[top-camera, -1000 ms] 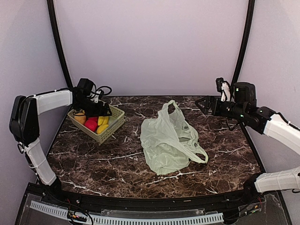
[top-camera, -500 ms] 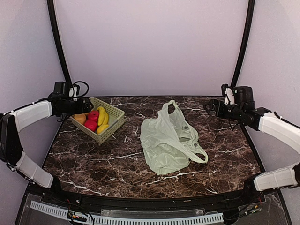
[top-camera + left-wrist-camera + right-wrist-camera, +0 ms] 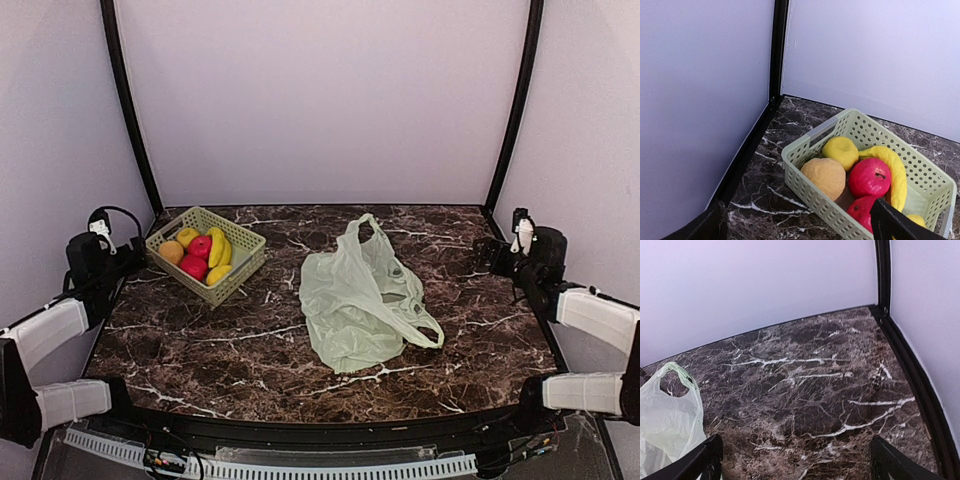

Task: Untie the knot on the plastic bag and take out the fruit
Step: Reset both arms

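The plastic bag (image 3: pixel 360 300) lies flat and slack in the middle of the table, and its edge shows in the right wrist view (image 3: pixel 665 415). Its loop handles (image 3: pixel 362 228) lie apart and no knot shows. The fruit sits in a pale green basket (image 3: pixel 240 268) at the back left: an orange one (image 3: pixel 825 176), a yellow-green one (image 3: pixel 840 151), two red apples (image 3: pixel 869 176) and a banana (image 3: pixel 892 167). My left gripper (image 3: pixel 132 262) is open and empty, just left of the basket (image 3: pixel 805 167). At the right edge my right gripper (image 3: pixel 484 250) stands open over bare marble, well away from the bag.
The dark marble table (image 3: pixel 220 350) is closed in by lilac walls and black corner posts (image 3: pixel 130 110). The basket stands close to the left wall. The bag's lower handle (image 3: pixel 425 335) trails toward the right front.
My left arm has drawn back from over the basket to the table's left edge, its jaws opening fully. The right arm has pulled back and lowered toward the right edge. The bag has not moved.
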{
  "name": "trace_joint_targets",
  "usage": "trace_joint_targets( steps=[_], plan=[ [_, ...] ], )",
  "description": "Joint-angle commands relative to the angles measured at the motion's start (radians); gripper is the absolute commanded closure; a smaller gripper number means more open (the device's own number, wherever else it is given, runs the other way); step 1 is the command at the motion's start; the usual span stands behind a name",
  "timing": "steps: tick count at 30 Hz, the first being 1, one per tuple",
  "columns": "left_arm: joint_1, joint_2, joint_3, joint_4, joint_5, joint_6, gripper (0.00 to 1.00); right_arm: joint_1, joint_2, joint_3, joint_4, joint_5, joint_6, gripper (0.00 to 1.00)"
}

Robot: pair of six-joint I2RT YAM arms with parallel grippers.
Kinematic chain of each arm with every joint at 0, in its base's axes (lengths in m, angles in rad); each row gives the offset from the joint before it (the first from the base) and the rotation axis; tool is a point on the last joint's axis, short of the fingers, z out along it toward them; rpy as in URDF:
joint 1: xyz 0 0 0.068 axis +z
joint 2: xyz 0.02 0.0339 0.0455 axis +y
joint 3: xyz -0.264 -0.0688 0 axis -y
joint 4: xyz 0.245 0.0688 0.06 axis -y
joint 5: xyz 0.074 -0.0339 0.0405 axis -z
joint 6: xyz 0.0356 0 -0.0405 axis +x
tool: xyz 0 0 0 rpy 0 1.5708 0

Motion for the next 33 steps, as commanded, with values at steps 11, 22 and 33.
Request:
trace_joint_targets(
  steps=[11,22,33],
  plan=[
    [-0.04,0.204,-0.195,0.47,-0.02,0.165,0.01,-0.009,0.094,-0.257,0.644,0.214,-0.227,0.01],
    [-0.042,0.244,-0.196,0.482,0.017,0.165,0.01,-0.009,0.085,-0.263,0.63,0.215,-0.221,0.01],
    [-0.042,0.237,-0.199,0.485,-0.003,0.147,0.01,-0.009,0.103,-0.252,0.622,0.202,-0.216,0.01]
  ],
)
